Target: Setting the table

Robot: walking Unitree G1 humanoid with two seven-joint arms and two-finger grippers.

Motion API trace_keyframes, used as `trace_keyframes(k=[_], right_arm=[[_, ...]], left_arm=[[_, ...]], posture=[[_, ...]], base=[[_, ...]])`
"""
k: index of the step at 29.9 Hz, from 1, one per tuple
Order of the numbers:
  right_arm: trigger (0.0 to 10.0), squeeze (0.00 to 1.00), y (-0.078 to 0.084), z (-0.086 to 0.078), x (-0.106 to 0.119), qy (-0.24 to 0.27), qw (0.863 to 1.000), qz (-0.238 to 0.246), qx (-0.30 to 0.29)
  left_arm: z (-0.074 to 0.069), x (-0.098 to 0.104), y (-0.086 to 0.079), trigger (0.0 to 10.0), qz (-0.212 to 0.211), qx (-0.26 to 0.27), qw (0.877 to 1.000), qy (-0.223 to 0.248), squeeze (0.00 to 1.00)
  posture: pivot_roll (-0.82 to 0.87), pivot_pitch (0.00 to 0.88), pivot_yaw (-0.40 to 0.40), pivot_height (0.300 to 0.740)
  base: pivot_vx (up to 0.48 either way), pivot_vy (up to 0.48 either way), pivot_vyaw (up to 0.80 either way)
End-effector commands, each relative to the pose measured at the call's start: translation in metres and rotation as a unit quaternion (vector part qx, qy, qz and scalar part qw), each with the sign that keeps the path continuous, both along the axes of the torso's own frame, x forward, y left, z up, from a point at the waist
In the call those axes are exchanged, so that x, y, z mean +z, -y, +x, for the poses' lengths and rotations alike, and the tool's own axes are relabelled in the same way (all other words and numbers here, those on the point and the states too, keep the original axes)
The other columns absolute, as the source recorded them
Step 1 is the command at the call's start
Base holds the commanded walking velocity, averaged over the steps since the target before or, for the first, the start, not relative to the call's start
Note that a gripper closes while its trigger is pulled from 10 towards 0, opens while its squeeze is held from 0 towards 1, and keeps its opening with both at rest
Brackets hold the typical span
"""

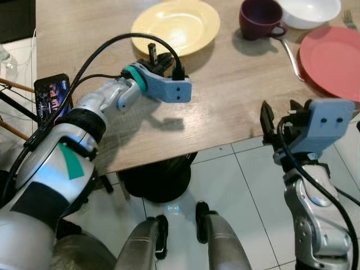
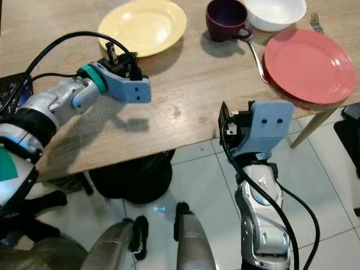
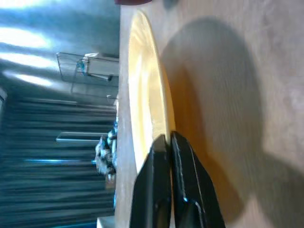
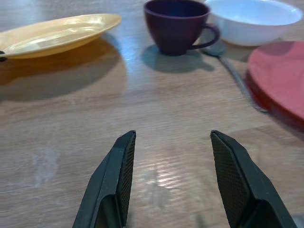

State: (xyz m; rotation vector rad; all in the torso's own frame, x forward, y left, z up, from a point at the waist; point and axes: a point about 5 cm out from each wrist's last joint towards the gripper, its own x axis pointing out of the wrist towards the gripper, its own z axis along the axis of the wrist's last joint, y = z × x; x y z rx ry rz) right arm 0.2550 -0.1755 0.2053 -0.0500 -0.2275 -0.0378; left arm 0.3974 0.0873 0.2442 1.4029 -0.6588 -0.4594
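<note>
A yellow plate (image 1: 177,22) is held just above the far left of the wooden table (image 1: 225,101). My left gripper (image 1: 159,54) is at its near rim, fingers pressed together on the edge (image 3: 167,137); in the right wrist view the plate (image 4: 57,31) looks slightly tipped up on that side. A purple cup (image 1: 260,18), a white bowl (image 1: 309,10), a red plate (image 1: 332,53) and a spoon (image 1: 291,53) sit at the far right. My right gripper (image 1: 279,115) hovers open at the table's near edge, holding nothing, pointing toward the cup (image 4: 178,23).
A fork (image 1: 349,19) lies beyond the red plate at the right border. A phone (image 1: 53,95) rests by the table's left edge. A black round base (image 1: 157,180) stands on the tiled floor under the table. Bare wood lies between both grippers.
</note>
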Motion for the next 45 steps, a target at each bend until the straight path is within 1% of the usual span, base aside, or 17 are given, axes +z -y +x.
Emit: trace_keyframes(k=[1, 2, 6, 7, 9, 11, 13, 17, 29, 30, 31, 40, 41, 42, 43, 44, 45], right_arm=[[10.0, 0.0, -0.001, 0.0, -0.005, -0.007, 1.0, 0.004, 0.003], [10.0, 0.0, -0.004, 0.003, -0.005, -0.006, 1.0, 0.005, 0.01], [10.0, 0.0, -0.007, 0.006, -0.006, -0.005, 1.0, 0.006, 0.016], [10.0, 0.0, -0.009, 0.009, -0.007, -0.004, 1.0, 0.005, 0.022], [10.0, 0.0, -0.009, 0.009, -0.007, -0.004, 1.0, 0.005, 0.022], [10.0, 0.0, -0.011, 0.013, -0.008, -0.004, 1.0, 0.006, 0.031], [10.0, 0.0, -0.013, 0.015, -0.009, -0.004, 0.999, 0.007, 0.035], [10.0, 0.0, -0.016, 0.02, -0.009, -0.003, 0.999, 0.009, 0.041], [10.0, 0.0, -0.017, 0.023, -0.011, 0.001, 0.999, 0.011, 0.04], [10.0, 0.0, -0.016, 0.023, -0.012, 0.001, 0.999, 0.011, 0.038], [10.0, 0.0, -0.015, 0.023, -0.012, 0.002, 0.999, 0.011, 0.037], [10.0, 0.0, -0.013, 0.026, -0.013, 0.004, 0.999, 0.009, 0.036], [10.0, 0.0, -0.012, 0.027, -0.014, 0.003, 0.999, 0.01, 0.036], [10.0, 0.0, -0.012, 0.027, -0.014, 0.003, 0.999, 0.01, 0.036], [10.0, 0.0, -0.012, 0.028, -0.014, 0.003, 0.999, 0.01, 0.036], [10.0, 0.0, -0.011, 0.029, -0.015, 0.003, 0.999, 0.01, 0.036], [10.0, 0.0, -0.011, 0.029, -0.015, 0.003, 0.999, 0.01, 0.036]], left_arm=[[-0.005, -0.02, -0.001, 10.0, 0.018, -0.015, 0.999, -0.034, 0.0], [-0.018, -0.031, 0.0, 10.0, 0.02, -0.051, 0.997, -0.057, 0.0], [-0.031, -0.04, 0.002, 10.0, 0.013, -0.077, 0.994, -0.078, 0.0], [-0.046, -0.049, 0.004, 10.0, 0.008, -0.101, 0.99, -0.096, 0.0], [-0.046, -0.049, 0.004, 10.0, 0.008, -0.101, 0.99, -0.096, 0.0], [-0.076, -0.06, 0.013, 10.0, -0.007, -0.138, 0.981, -0.133, 0.0], [-0.089, -0.061, 0.019, 10.0, -0.013, -0.158, 0.977, -0.146, 0.0], [-0.099, -0.062, 0.026, 10.0, -0.02, -0.177, 0.971, -0.157, 0.0], [-0.09, -0.059, 0.02, 10.0, -0.004, -0.153, 0.974, -0.168, 0.0], [-0.092, -0.06, 0.017, 10.0, 0.0, -0.147, 0.973, -0.181, 0.7], [-0.095, -0.062, 0.016, 10.0, 0.003, -0.142, 0.972, -0.189, 1.0], [-0.111, -0.066, 0.013, 10.0, -0.021, -0.124, 0.962, -0.243, 1.0], [-0.115, -0.064, 0.016, 10.0, -0.062, -0.129, 0.95, -0.279, 0.93], [-0.115, -0.064, 0.016, 10.0, -0.062, -0.129, 0.95, -0.279, 0.93], [-0.12, -0.061, 0.02, 10.0, -0.108, -0.142, 0.932, -0.316, 0.0], [-0.126, -0.053, 0.024, 10.0, -0.171, -0.163, 0.905, -0.354, 0.0], [-0.126, -0.053, 0.024, 10.0, -0.171, -0.163, 0.905, -0.354, 0.0]], posture=[[-0.06, 0.239, 0.114, 0.74], [-0.04, 0.215, 0.123, 0.74], [-0.04, 0.198, 0.128, 0.74], [-0.04, 0.188, 0.125, 0.74], [-0.04, 0.188, 0.125, 0.74], [-0.03, 0.163, 0.124, 0.74], [-0.02, 0.155, 0.125, 0.74], [-0.02, 0.137, 0.129, 0.74], [-0.02, 0.121, 0.134, 0.74], [-0.02, 0.117, 0.136, 0.74], [-0.02, 0.118, 0.136, 0.74], [-0.01, 0.12, 0.122, 0.74], [-0.01, 0.118, 0.117, 0.74], [-0.01, 0.118, 0.117, 0.74], [-0.01, 0.118, 0.111, 0.74], [0.0, 0.118, 0.106, 0.74], [0.0, 0.118, 0.106, 0.74]], base=[[0.0, 0.0, 0.0], [0.0, 0.0, 0.0], [0.0, 0.0, 0.0], [0.0, 0.0, 0.0], [0.0, 0.0, 0.0], [0.0, 0.0, 0.0], [0.0, 0.0, 0.0], [0.0, 0.0, 0.0], [0.0, 0.0, 0.0], [0.0, 0.0, 0.0], [0.0, 0.0, 0.0], [0.0, 0.0, 0.0], [0.0, 0.0, 0.0], [0.0, 0.0, 0.0], [0.0, 0.0, 0.0], [0.0, 0.0, 0.0], [0.0, 0.0, 0.0]])
